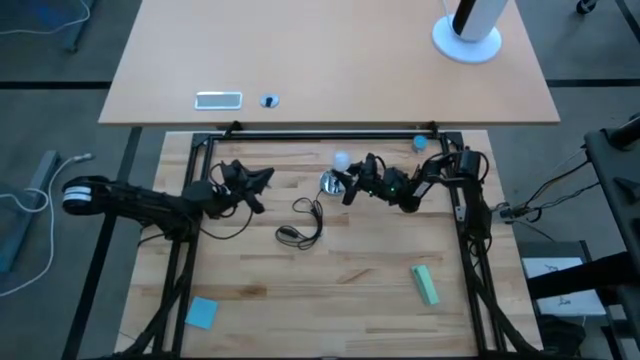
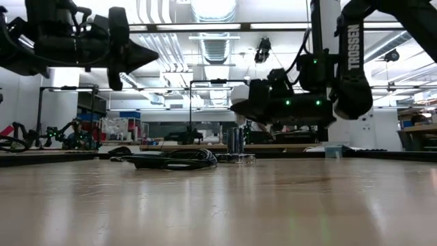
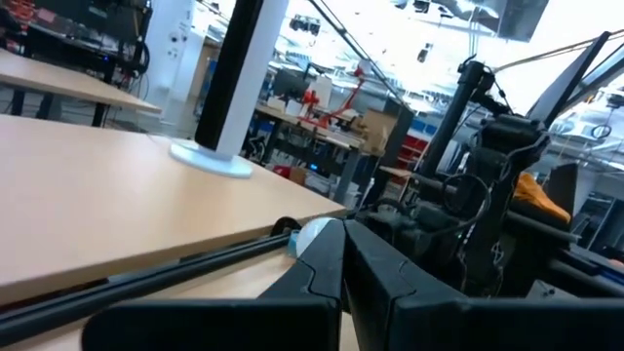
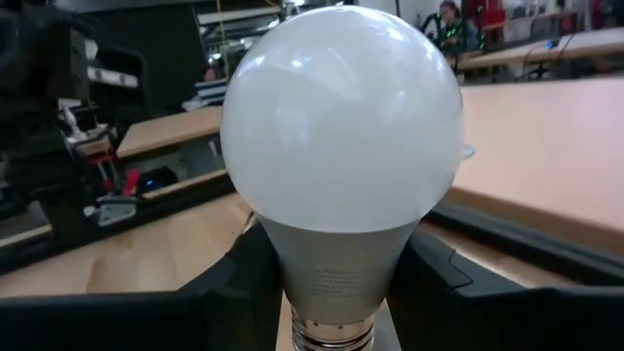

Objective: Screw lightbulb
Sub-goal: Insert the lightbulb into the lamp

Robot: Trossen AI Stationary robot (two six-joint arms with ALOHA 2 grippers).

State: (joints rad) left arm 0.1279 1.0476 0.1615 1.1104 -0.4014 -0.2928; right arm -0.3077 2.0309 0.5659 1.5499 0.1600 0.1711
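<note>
The frosted-white lightbulb (image 4: 341,117) is in my right gripper (image 1: 352,184), lifted over the far middle of the table. It shows as a white spot in the high view (image 1: 341,159) and the low view (image 2: 239,92). The round silver socket (image 1: 330,183) stands upright on the table (image 2: 235,143) just below and beside the bulb, and its black cord (image 1: 305,222) lies coiled toward the near side. My left gripper (image 1: 262,180) is shut and empty, hovering left of the socket, well above the table (image 2: 145,58). My right gripper pinches the bulb's grey-white neck (image 4: 331,278), just below the globe, between its two fingers (image 4: 239,288). The fingers come in about level from the table's right. The bulb is lifted clear of the table, its globe above the fingers and its screw base pointing down.
A small blue cap (image 1: 420,143) lies at the far right by the black frame rail (image 1: 330,135). A green block (image 1: 425,284) lies near right and a blue square (image 1: 201,312) near left. The table's near half is bare wood between them.
</note>
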